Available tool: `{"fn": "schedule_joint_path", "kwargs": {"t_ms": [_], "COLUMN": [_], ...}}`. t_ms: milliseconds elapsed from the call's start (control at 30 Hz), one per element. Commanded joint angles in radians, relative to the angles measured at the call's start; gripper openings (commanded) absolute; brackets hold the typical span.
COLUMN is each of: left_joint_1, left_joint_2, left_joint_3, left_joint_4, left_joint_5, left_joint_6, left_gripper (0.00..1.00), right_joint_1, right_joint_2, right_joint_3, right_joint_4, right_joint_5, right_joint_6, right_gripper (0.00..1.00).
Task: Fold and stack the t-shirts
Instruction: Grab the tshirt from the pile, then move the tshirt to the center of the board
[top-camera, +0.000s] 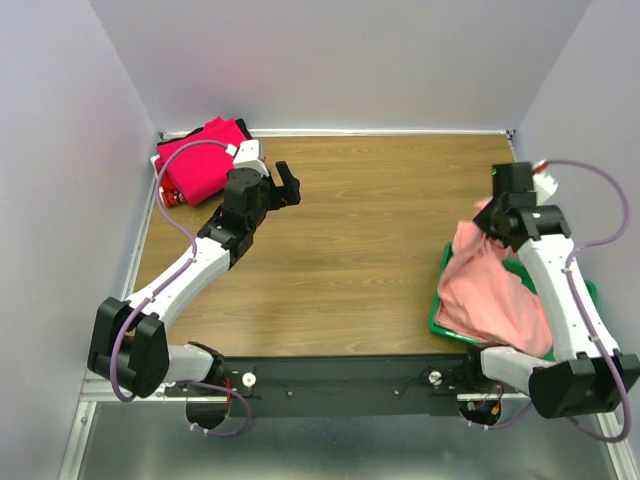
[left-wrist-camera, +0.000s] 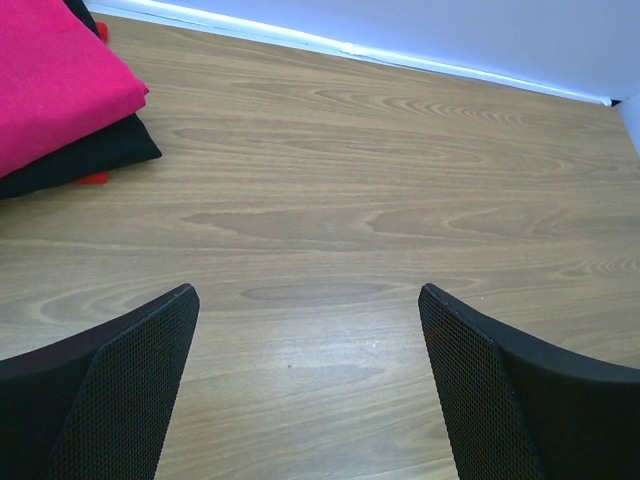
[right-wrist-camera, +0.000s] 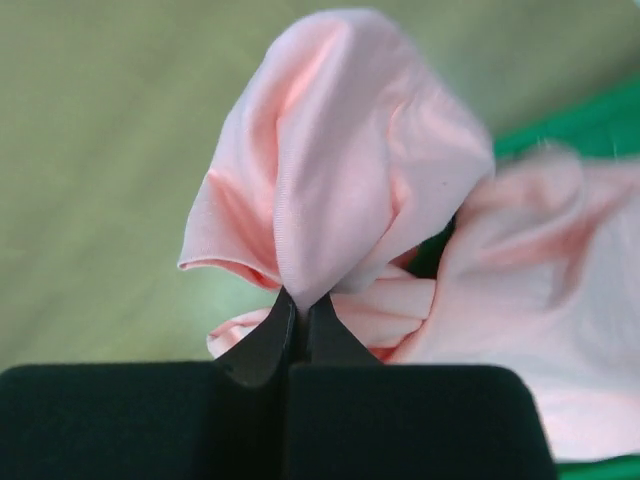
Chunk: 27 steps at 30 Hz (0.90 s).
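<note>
Your right claw (right-wrist-camera: 300, 318) is pressed together on a bunched fold of the salmon-pink t-shirt (right-wrist-camera: 340, 170), pinching it right at the fingertips. Most of the shirt hangs below and behind the claw, draped over the green tray (top-camera: 436, 310) on the tabletop (top-camera: 370, 240).

The bite looks thin. Only a small pucker of cloth sits between the tips, so a quick lift could pull it free and drop the shirt back in a heap. As far as I can tell you've caught a random gather, not a shoulder or hem, so the shirt will likely hang twisted and be hard to lay flat. Watch the trailing cloth too: if it snags on the tray rim, it may drag the tray along.

Your left claw (left-wrist-camera: 305, 300) is spread wide and holds nothing, over bare wood well apart from the right claw. Ahead of it and to its left lies the folded pile: the magenta t-shirt (left-wrist-camera: 50, 80) on a black t-shirt (left-wrist-camera: 90, 155), with a sliver of red cloth (left-wrist-camera: 95, 178) beneath. A careless sweep there would knock the stack askew.
</note>
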Motion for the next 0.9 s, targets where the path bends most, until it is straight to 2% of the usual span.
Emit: {"fn": "schedule_joint_path", "kwargs": {"t_ms": [0,33,167,200,267,367,500,733,867], "left_joint_1": [0.005,0.005,0.005,0.005,0.005,0.005,0.005,0.005,0.006], "left_joint_2": [-0.007,-0.006,-0.015,-0.021,-0.025,-0.045,-0.073,-0.111,-0.144], "left_joint_3": [0.006,0.006,0.002,-0.001,-0.008,-0.012,-0.027,-0.043,-0.058], "left_joint_4": [0.004,0.003,0.003,0.003,0.003,0.001,0.003,-0.005,-0.008], "left_joint_5": [0.003,0.002,-0.006,-0.009,-0.014,-0.024,-0.049,-0.090,-0.106], "left_joint_6": [0.020,0.018,0.018,0.017,0.017,0.018,0.020,0.015,0.015], "left_gripper": [0.98,0.98,0.98,0.98,0.98,0.98,0.98,0.98,0.98], "right_joint_1": [-0.003,-0.003,-0.003,-0.005,-0.003,-0.003,0.020,0.231,0.284], "right_joint_2": [-0.052,-0.056,-0.060,-0.040,-0.011,0.081,0.201,0.422,0.511], "right_joint_3": [0.224,0.224,0.379,0.401,0.444,0.529,0.661,0.937,1.091], "right_joint_4": [0.116,0.152,0.343,0.418,0.491,0.588,0.701,0.713,0.724], "right_joint_5": [0.006,-0.008,-0.096,-0.154,-0.221,-0.429,-0.622,-0.683,-0.716], "right_joint_6": [-0.267,-0.268,-0.457,-0.471,-0.484,-0.461,-0.430,-0.519,-0.460], "right_gripper": [0.00,0.00,0.00,0.00,0.00,0.00,0.00,0.00,0.00]}}
